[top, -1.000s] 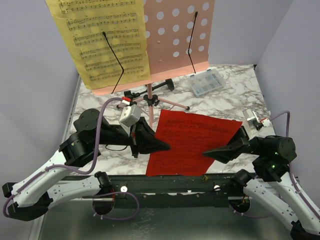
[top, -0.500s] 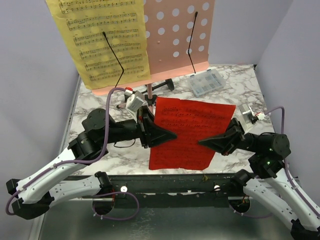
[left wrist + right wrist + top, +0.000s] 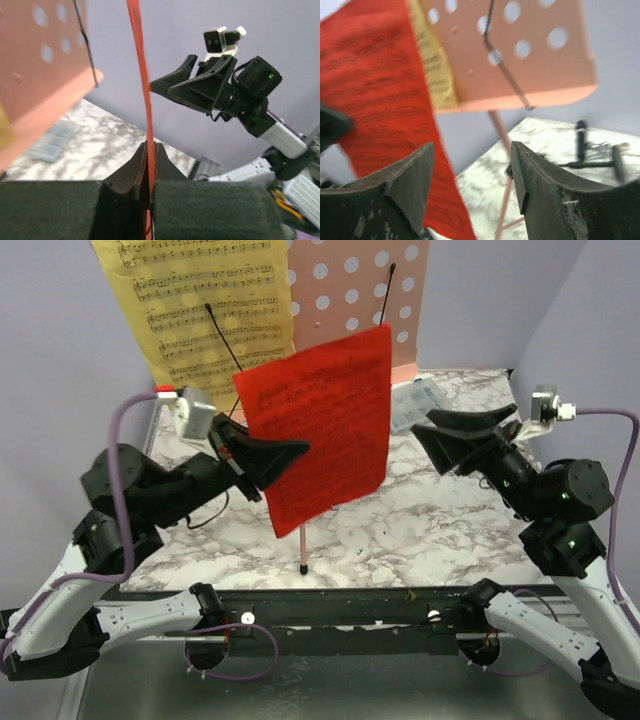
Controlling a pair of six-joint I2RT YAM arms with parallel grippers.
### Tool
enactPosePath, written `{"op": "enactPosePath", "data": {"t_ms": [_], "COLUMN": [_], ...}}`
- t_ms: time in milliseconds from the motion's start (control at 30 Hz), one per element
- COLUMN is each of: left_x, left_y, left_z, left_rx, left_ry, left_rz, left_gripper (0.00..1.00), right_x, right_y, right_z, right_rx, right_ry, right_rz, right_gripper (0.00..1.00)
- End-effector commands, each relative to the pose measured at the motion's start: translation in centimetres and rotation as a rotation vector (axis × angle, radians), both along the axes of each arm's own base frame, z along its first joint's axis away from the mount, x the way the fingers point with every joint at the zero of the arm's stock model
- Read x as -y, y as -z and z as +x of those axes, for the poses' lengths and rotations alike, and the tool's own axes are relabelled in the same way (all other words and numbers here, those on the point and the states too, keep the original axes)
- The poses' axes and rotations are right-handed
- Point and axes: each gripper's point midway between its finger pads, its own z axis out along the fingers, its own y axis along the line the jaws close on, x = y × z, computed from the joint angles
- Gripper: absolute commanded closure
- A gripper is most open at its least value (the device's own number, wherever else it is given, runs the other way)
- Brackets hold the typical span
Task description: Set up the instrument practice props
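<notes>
The red sheet (image 3: 320,430) was a single page of thin paper, judged very light but fairly stiff: in the left wrist view it showed edge-on as a thin line that bowed slightly above the grip, so it would probably curl or tear if pulled hard, but it held itself upright without sagging. A pinch near one edge, well clear of the printed middle, looked like the sensible hold, with a second pinch on the opposite edge useful for keeping it flat. It hung upright in the centre of the top view, clear of the worktop (image 3: 420,520) and in front of the pink music stand (image 3: 345,295), whose right half stood bare behind a black wire retainer (image 3: 383,310), while the yellow page (image 3: 210,320) filled the left half at the upper left of the frame. The left end effector (image 3: 292,450) was clenched on the sheet's lower left edge, its fingers pressed together with only the paper between them. The right end effector (image 3: 424,424), at the right of the frame, stood released with its fingers spread, holding nothing and apart from the sheet's right edge. Seating the page on the stand's ledge (image 3: 405,372) would likely call for gentle, slow guidance.
</notes>
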Motion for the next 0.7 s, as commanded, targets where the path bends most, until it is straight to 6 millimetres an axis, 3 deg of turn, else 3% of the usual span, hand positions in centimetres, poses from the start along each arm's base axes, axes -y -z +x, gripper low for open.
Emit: {"op": "enactPosePath", "data": {"t_ms": [0, 133, 333, 567, 667], "left_x": [-3.6, -5.3, -5.4, -4.2, -3.9], "left_y": [-3.0, -5.6, -8.2, -9.1, -9.6], "left_z": [2.6, 3.9, 5.5, 7.5, 8.0], "left_rx": [0.088, 0.111, 0.149, 0.149, 0.162], "left_ry": [-0.232, -0.349, -0.428, -0.491, -0.507], "left_rz": [0.056, 0.050, 0.059, 0.080, 0.088], "left_gripper": [1.00, 1.00, 1.00, 1.00, 1.00], "right_x": [2.1, 0.1, -3.4, -3.2, -3.3], "right_y": [-1.7, -6.0, -9.5, -11.1, -11.5], "right_z": [4.6, 4.9, 5.6, 8.3, 9.0], "right_rx": [0.034, 0.109, 0.122, 0.047, 0.033], "right_ry": [0.265, 0.181, 0.026, 0.092, 0.103], "right_rz": [-0.074, -0.004, 0.085, 0.207, 0.235], "right_gripper": [0.28, 0.23, 0.27, 0.43, 0.44]}}
